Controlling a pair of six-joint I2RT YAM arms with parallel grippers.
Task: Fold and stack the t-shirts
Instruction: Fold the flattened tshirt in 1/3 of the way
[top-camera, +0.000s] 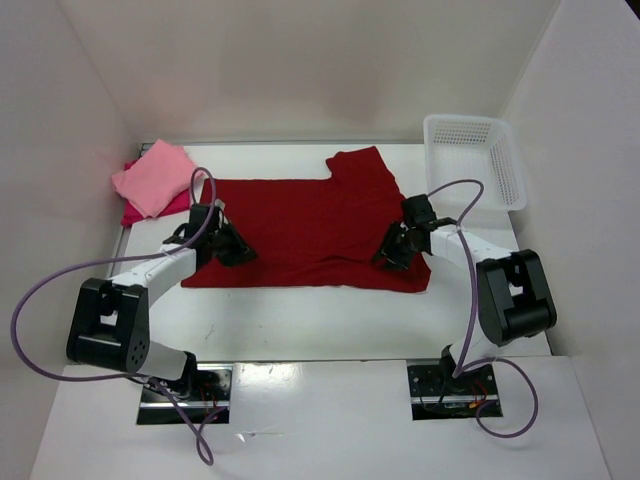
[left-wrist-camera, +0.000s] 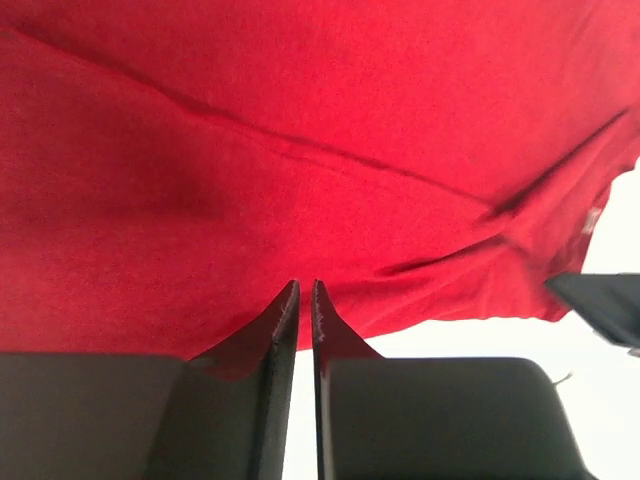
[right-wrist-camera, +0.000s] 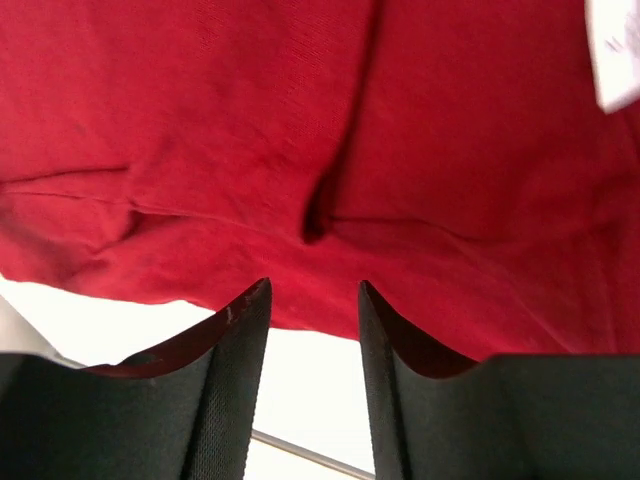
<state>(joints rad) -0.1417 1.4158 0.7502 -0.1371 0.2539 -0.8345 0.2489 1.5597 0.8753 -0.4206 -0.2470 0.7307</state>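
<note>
1. Top view: I count three t-shirts. One is the dark crimson shirt (top-camera: 310, 230), laid out mid-table with a sleeve pointing to the far side. Another is the light pink shirt (top-camera: 155, 178), folded at the far left corner. The third is the magenta-red shirt (top-camera: 133, 211), lying under the pink one with only its edge peeking out. There is also one white basket (top-camera: 475, 160) at the far right, which looks empty, and there are two arms. The left gripper (top-camera: 228, 245) and right gripper (top-camera: 392, 250) sit over the crimson shirt's near hem, one towards each end.

2. Left wrist view: the left gripper (left-wrist-camera: 305, 288) has its jaws pressed almost together, with only a hairline slit between them. Its tips are at the hem of the crimson shirt (left-wrist-camera: 300, 150). I cannot tell whether any cloth is caught between them. Before lifting, I would want that hem properly between the pads.

3. Right wrist view: the right gripper (right-wrist-camera: 312, 290) has its jaws spread. Bare table (right-wrist-camera: 300, 400) shows between them, and the tips are just at the edge of the crimson shirt (right-wrist-camera: 250, 120). A crease runs up from the hem here. I would slide under a single layer and close firmly.

4. As I judge it, the step is to straighten the near side, which is already folded over. Both corners should rise together and travel level, so the fold lies straight without dragging the shirt off centre.
</note>
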